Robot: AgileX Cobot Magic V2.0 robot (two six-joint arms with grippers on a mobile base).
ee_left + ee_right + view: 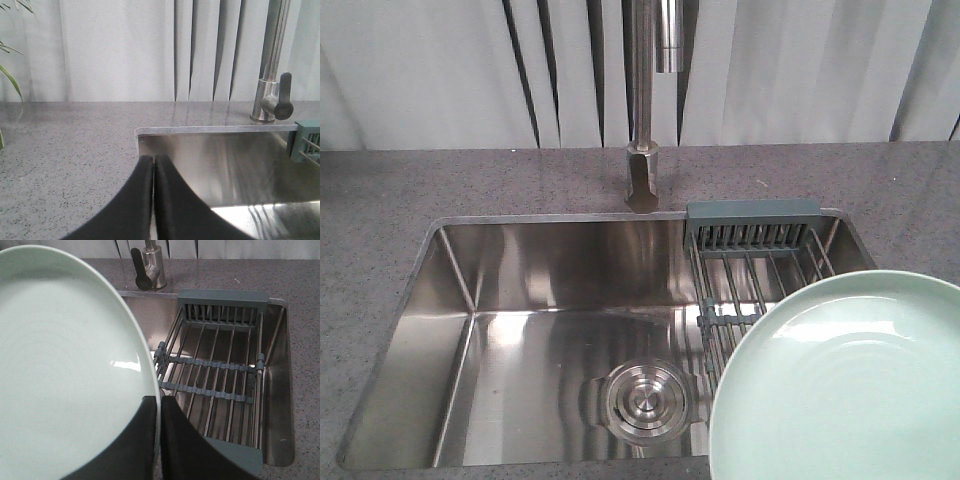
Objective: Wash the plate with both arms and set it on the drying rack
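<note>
Right wrist-mounted view: round pale mint-green plastic plate (65, 365), tilted, hollow face up, clamped at rim by right end effector (160, 400) beside steel-wire drying rack (215, 375); left end effector (153, 159) pressed together, empty.

Left gripper (153, 161): fingers (142, 200) pressed together, empty. Right gripper (160, 401): fingers (185, 450) pinching plate (60, 365) rim.

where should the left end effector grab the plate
On the plate, take the thin raised rim at its free left edge, coming from the left. The face is too broad to pinch, and the right end effector clamps the rim elsewhere. The left end effector is shut, so open it first.
</note>
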